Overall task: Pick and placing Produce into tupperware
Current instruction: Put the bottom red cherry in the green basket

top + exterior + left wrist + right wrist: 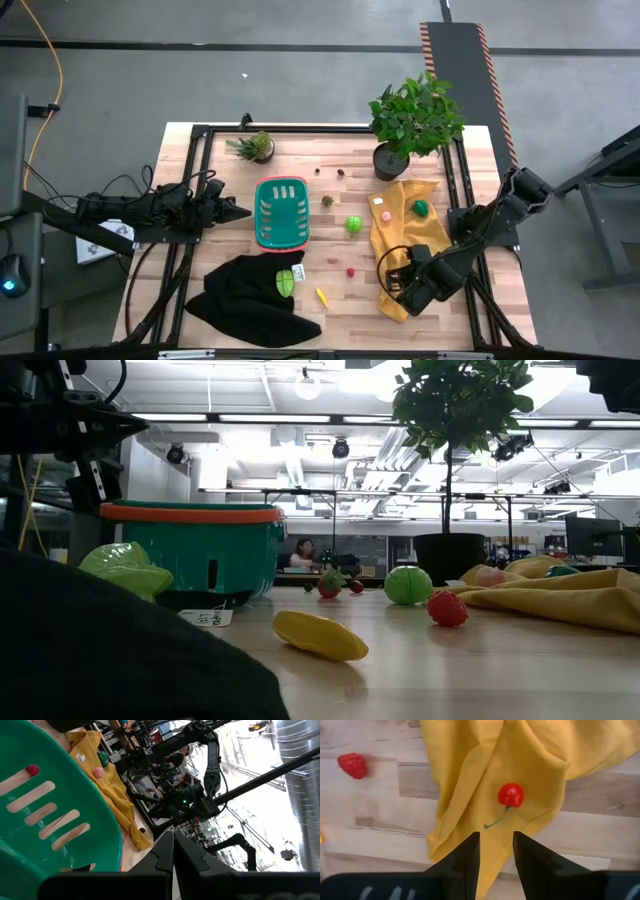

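- Right gripper [496,851] hangs over the near edge of the yellow cloth [400,240], at abt 4 o'clock on the table [330,300]; fingers a narrow gap apart, holding nothing.
- Red cherry [510,795] lies on the cloth just ahead of those fingertips, not touching them; its thin green stem trails back toward the gripper's gap.
- Red raspberry [353,765] sits on bare wood beside the cloth, well off to one side of the cherry.
- Left gripper [238,211] waits at 9 o'clock, fingers pressed shut w/ nothing between them, tips just beside the basket's left wall.
- Teal basket [281,212] w/ red-pink rim stands upright near table centre; long axis runs 12-to-6, nothing visible inside from above.
- Round green fruit [353,225] at 3 o'clock of the basket, betw. it and the cloth.
- Small yellow piece [322,297], elongated, lies on wood at abt 5 o'clock of the basket; axis slants from 11 to 5.
- Yellow-green item [286,282] rests on the black cloth [250,295], at the basket's 6 o'clock.
- Dark green piece [421,208] and pink piece [385,215] sit on the yellow cloth's far part.
- Potted plant [415,120] stands at 1 o'clock.
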Available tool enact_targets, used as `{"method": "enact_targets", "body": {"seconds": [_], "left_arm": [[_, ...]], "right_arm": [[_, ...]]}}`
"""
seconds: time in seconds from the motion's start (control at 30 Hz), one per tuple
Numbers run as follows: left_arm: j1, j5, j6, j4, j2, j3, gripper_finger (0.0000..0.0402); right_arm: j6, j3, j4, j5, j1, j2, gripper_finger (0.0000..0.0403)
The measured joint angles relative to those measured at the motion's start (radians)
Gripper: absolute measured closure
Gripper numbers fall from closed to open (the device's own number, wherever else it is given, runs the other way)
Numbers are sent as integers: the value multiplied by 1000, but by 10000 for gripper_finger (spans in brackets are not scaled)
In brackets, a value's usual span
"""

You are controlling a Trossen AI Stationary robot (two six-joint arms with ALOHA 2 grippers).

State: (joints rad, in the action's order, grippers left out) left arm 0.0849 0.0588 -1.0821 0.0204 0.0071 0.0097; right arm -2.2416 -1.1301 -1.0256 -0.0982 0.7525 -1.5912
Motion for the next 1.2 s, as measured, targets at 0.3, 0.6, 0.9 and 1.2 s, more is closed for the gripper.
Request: {"method": "enact_targets", "body": {"seconds": [0.3, 0.6, 0.9, 1.2], "left_arm": [[0, 0, -2, 0, 0, 0, 401], [0, 8, -26, 0, 0, 0, 401], [0, 20, -25, 3, 0, 0, 401], [0, 20, -25, 3, 0, 0, 401]], "right_arm": [[-12, 0, 1, -87, -3, 0, 295], [-119, 0, -61, 1, -26, -11, 295], [-125, 0, -71, 20, -41, -59, 295], [-120, 0, -218, -7, -41, 56, 295]]}}
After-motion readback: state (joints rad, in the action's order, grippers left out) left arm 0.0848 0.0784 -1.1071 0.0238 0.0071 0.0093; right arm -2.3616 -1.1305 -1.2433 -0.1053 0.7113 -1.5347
